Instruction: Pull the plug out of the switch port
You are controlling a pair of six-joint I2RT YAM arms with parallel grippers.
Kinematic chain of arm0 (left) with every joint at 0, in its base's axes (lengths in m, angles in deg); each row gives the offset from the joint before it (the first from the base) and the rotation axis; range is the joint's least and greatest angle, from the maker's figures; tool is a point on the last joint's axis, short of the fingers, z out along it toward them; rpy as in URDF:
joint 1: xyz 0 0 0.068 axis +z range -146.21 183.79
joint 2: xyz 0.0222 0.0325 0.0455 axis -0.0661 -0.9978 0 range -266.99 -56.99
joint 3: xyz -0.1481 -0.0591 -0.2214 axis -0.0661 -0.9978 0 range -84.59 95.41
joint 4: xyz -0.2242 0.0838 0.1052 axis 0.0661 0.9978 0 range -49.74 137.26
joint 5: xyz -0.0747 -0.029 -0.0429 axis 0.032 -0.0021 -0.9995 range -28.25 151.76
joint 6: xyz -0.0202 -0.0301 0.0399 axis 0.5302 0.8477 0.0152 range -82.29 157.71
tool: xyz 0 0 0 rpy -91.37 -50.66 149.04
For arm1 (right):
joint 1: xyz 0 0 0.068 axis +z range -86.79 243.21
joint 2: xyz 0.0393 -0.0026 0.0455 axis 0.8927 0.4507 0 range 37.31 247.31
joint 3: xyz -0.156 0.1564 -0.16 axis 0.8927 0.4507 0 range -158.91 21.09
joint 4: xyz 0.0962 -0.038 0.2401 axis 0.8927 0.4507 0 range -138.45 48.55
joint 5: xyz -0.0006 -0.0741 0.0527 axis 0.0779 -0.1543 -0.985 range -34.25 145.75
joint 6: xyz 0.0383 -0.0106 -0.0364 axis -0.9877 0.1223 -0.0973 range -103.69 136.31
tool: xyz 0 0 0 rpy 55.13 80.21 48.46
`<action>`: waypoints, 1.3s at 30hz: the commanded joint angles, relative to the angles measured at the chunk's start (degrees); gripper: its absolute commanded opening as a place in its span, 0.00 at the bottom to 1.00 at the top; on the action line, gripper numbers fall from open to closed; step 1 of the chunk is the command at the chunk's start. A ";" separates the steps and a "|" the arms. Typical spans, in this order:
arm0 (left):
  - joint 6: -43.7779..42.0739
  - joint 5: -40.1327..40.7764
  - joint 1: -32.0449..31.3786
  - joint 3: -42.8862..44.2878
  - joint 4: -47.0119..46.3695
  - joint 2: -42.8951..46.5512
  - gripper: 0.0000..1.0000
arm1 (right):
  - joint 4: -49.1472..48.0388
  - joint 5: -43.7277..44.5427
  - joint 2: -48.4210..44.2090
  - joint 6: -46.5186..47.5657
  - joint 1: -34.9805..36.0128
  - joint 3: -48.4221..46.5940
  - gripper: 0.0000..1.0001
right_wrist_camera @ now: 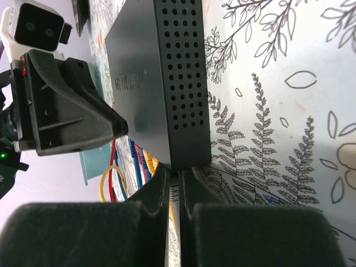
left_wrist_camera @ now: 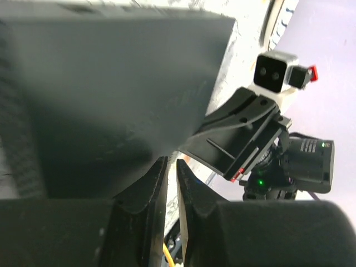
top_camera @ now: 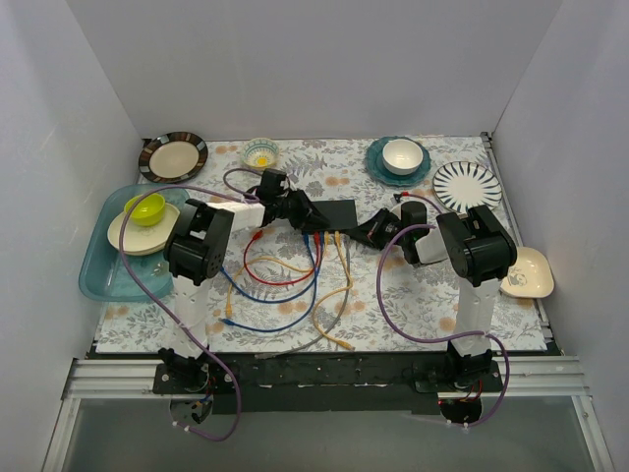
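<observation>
- On the floral tablecloth [top_camera: 413, 295], seen from the top camera, the switch [top_camera: 332, 210] lies flat at the middle. Red, blue and yellow cables [top_camera: 316, 251] run from its near edge toward the arm bases. The left gripper [top_camera: 293, 208] is at the switch's left end and the right gripper [top_camera: 373, 228] at its right end. A teal tray [top_camera: 93, 285] sits well to the left of the switch.
- Left wrist view: the switch [left_wrist_camera: 111, 83] fills the upper left. The left gripper [left_wrist_camera: 169, 167] has its tips at the switch's lower corner. Its jaws stand narrow, with only a slit between them and nothing visible in it. The right gripper shows just beyond the switch.
- Right wrist view: the switch [right_wrist_camera: 161, 83] shows its perforated end face. The right gripper [right_wrist_camera: 174, 173] is closed to a thin slit just under the switch's nearest corner and holds nothing visible. Whether it touches the switch I cannot tell. The cables leave the switch's left side, below the left gripper.
</observation>
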 commanded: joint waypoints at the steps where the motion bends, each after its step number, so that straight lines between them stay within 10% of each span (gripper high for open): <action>1: 1.45 -3.64 -2.15 -0.60 -2.81 2.58 0.11 | 5.77 -0.77 -0.05 3.24 0.14 -0.37 0.01; 26: 2.76 -0.83 -3.30 -2.62 -3.07 0.02 0.09 | 22.87 -4.73 -6.80 15.19 0.58 3.40 0.01; 39: 0.84 1.98 -0.14 -2.26 -2.02 7.40 0.13 | 56.03 25.03 -30.98 28.91 -6.89 3.40 0.01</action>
